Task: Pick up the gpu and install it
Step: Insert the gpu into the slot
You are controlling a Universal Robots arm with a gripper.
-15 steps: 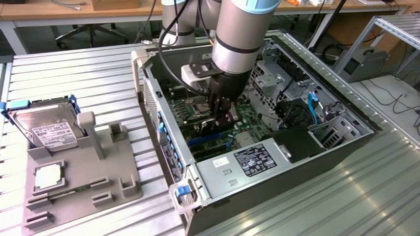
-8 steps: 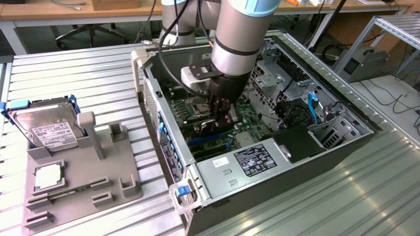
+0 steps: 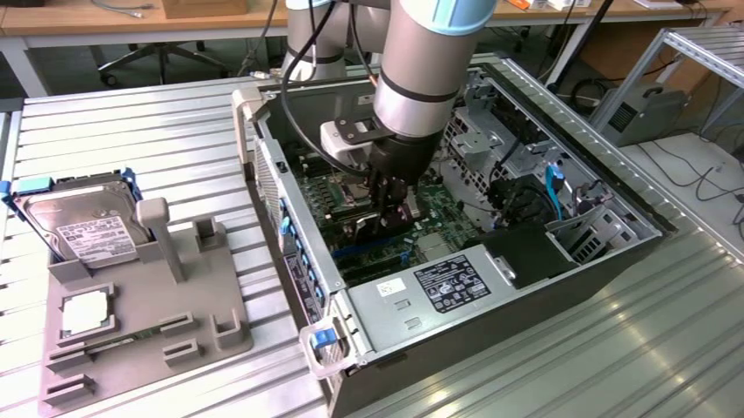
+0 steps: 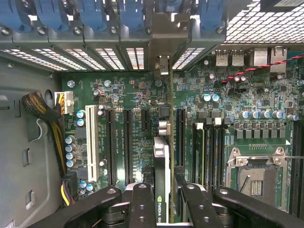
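Note:
My gripper reaches down into the open computer case, over the green motherboard. It is shut on the gpu, a thin black card seen edge-on between the two black fingers. The card's silver bracket stands against the row of rear slot openings. The card runs along the board between two long black expansion slots. In the exterior view the gpu hangs low under the gripper, close to the board. Whether its edge sits in a slot I cannot tell.
A silver hard drive stands in a grey holder stand on the exterior view's left. Inside the case are a power supply, drive cages, blue slot latches, a white slot and a bare CPU socket.

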